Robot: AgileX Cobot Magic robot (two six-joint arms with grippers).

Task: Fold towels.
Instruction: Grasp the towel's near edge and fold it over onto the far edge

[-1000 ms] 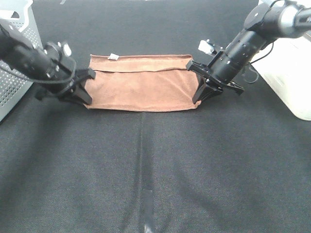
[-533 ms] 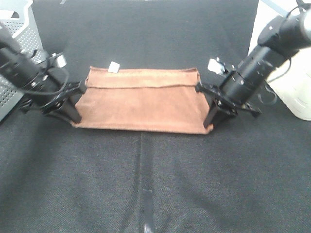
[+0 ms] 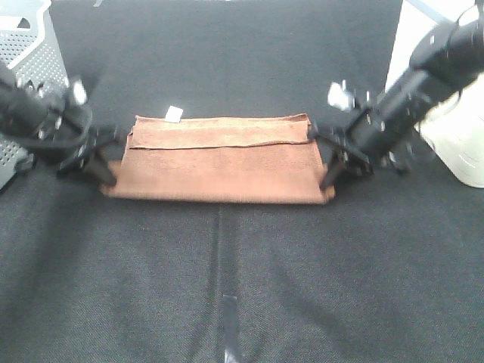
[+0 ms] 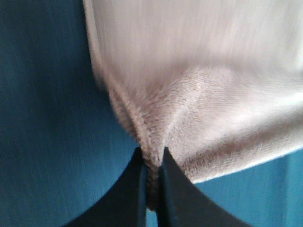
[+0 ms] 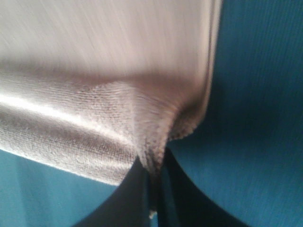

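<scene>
Brown rectangular terry towel (image 3: 219,178) is clamped at its corners by my left gripper (image 4: 151,170) and right gripper (image 5: 152,168); I fear uneven pulling could slip one hem free.

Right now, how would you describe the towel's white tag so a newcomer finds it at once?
Start at the black cloth tabletop; the brown towel lies across its middle. Follow the towel's far edge to a short way right of its left corner: the white tag sticks out there, the only small white scrap attached to the brown fabric.
</scene>
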